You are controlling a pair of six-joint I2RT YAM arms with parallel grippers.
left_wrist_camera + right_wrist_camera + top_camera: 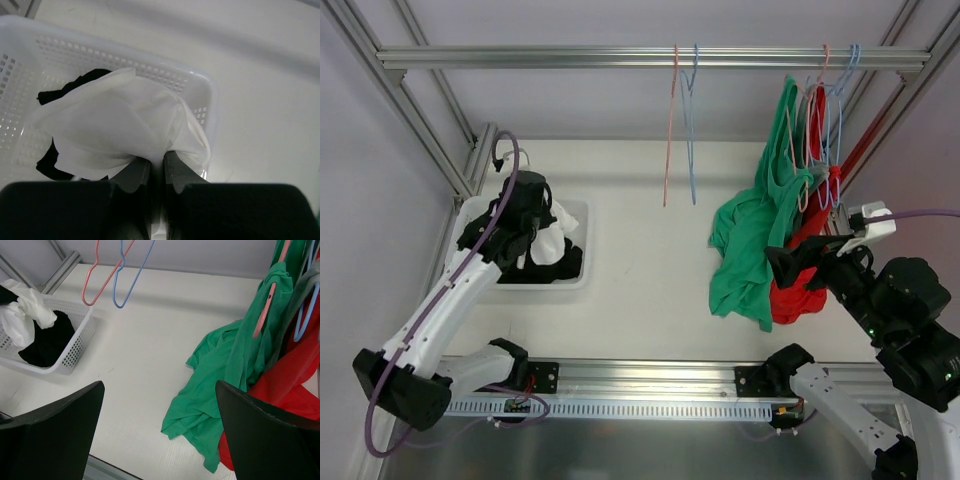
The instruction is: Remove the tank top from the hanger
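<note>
The left end effector (157, 172) is over the white basket (582, 215), which stands near the left edge of the tabletop (640, 260). Its two fingers are pressed together on a white garment (115, 125), and the cloth bunches just in front of the fingertips. Under the white garment a black garment (75, 85) lies in the basket.

The right end effector (160, 430) is near the right edge of the tabletop, and its fingers are spread wide with nothing between them. Just in front of it hangs the green tank top (760, 235). Its strap is on a pink hanger (264, 310) at the rail (570, 57), and its lower part lies crumpled on the tabletop. Beside it, towards the right edge, hangs a red garment (798, 298), touching the green one. A light blue hanger (306, 315) is among these clothes.

Two bare hangers, one pink (670, 130) and one blue (690, 130), hang from the middle of the rail near the far edge.
</note>
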